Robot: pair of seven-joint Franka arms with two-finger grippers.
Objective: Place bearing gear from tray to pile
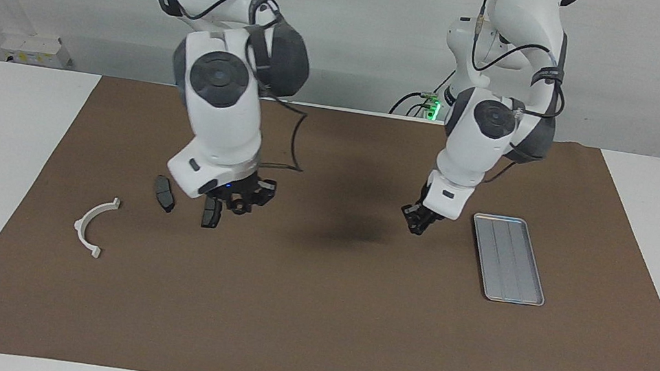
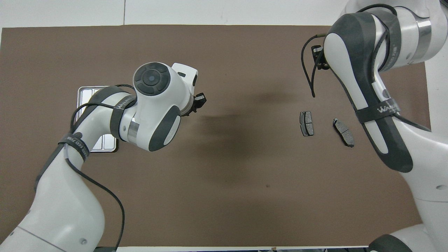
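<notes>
1. Tray [image 1: 508,259] beside the left tool [image 1: 420,220] looks bare; that tool's fingertips are slightly apart.
2. Right tool [image 1: 240,201] hovers over the pile's brake pads [image 1: 211,212], seemingly gripping something small; release remains.

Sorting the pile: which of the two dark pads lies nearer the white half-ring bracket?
The dark pad beside the white bracket; the other pad lies toward the tray's end.

Silver-grey ridged tray [image 1: 509,258], white half-ring bracket [image 1: 93,226], two dark grey pads [image 1: 164,193] on brown mat [image 1: 311,313].
</notes>
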